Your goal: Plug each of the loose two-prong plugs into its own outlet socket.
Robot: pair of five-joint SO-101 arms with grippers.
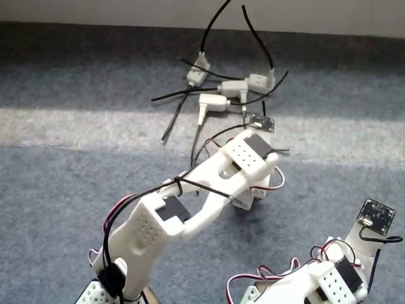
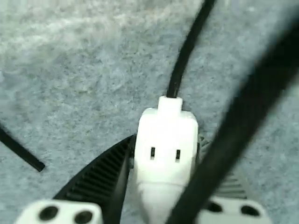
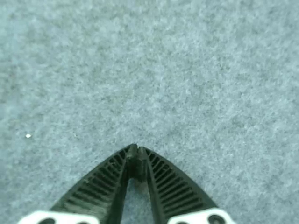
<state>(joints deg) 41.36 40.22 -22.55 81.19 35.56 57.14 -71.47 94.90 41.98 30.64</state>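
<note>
**Left arm, socket piece in grip: pick-up done, mating already done**

- Left arm (image 1: 190, 209): nearest the high camera, stretched out over the grey carpet-like cover (image 1: 63, 190).
- Right arm (image 1: 316, 282): low, behind and to the right of the left gripper (image 2: 166, 144). Right gripper (image 3: 136, 156) with jaws pressed together, tips touching, nothing between them, bare cover beneath.
- Cluster of white plugs and sockets (image 1: 231, 87): ahead of the left gripper and apart from it. Pieces close together, black cords crossing. Not possible to tell which are loose plugs and which are already mated.
- White socket piece (image 2: 164, 135): clamped between the left jaws, two slots facing the wrist camera.
- Black cord (image 2: 187, 51): running from the far end of the socket piece, straight ahead of the tips.
- Loose cord end (image 2: 28, 158): on the cover beside the left gripper, apart from it.
- Step in hand, as judged: one socket secured, a plug already pushed into its near end.
- Next move, as judged: carrying the joined plug and socket forward to the cluster, then releasing them there. Probably doesn't call for the right gripper to move.
</note>
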